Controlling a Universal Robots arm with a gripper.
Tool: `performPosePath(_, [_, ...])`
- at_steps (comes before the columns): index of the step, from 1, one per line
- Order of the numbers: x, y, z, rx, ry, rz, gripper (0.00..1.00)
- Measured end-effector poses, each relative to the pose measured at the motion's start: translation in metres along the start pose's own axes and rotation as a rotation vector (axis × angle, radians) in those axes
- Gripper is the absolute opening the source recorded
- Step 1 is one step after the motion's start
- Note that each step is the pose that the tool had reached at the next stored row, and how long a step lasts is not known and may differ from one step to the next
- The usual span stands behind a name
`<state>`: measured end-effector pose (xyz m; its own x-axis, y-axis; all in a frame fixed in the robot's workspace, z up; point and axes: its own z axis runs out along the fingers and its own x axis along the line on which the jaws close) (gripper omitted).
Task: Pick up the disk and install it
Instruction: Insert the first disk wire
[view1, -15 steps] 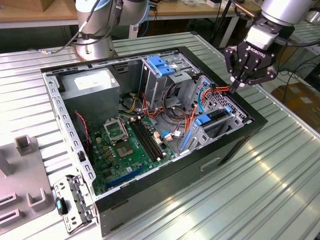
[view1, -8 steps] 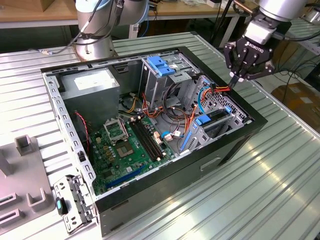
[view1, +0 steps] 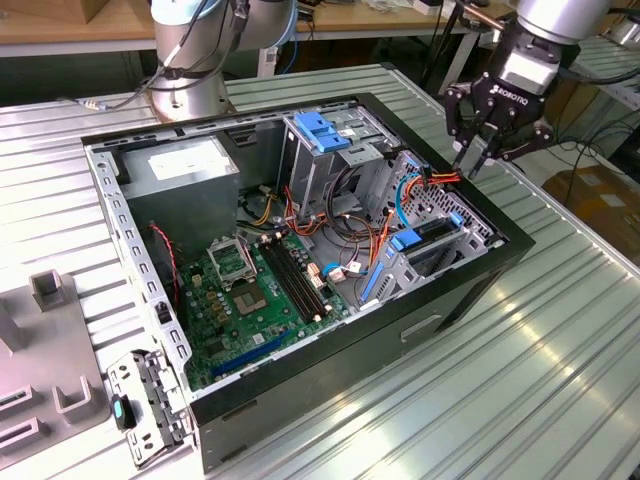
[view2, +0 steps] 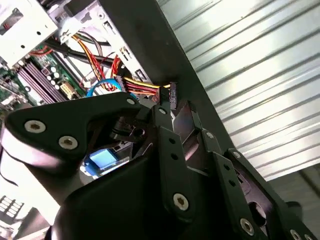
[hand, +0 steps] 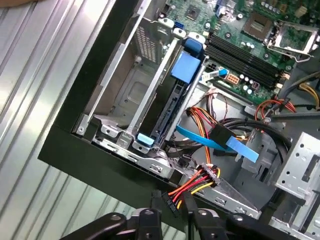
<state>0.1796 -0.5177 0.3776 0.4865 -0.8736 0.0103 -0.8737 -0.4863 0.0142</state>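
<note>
**Observer:** What could go wrong from here?

**Operator:** I start with the largest item. The computer case (view1: 470, 290) lies open on the ribbed table (view1: 560, 380), and my gripper (view1: 476, 158) hangs over its rim at the exterior view's right. It is drawn narrow and carries no disk. The disk (hand: 170, 107) stands on edge in the bay beside that rim, blue tab towards the motherboard (view1: 260, 290). I judge snagging the main risk, since the power connector (hand: 167, 202) sits right at the gripper's tips and any sideways drift could drag its wires.

**Observer:** What else stands in the way?

**Operator:** The tall drive cage (view1: 320, 150) is well apart. The flat blue cable (hand: 210, 142) crosses just beside the disk, above the red and yellow leads
</note>
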Motion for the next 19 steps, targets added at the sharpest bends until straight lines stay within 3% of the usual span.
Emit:
performPosePath(1, [0.0000,0.0001,0.0005,0.0003,0.0003,-0.027,0.31])
performPosePath(4, [0.0000,0.0000,0.0013,0.0009,0.0013,-0.088,0.31])
performPosePath(5, [0.0000,0.0000,0.0020,0.0013,0.0017,-0.126,0.31])
performPosePath(19, [0.0000,-0.0002,0.0091,0.0045,0.0051,-0.398,0.31])
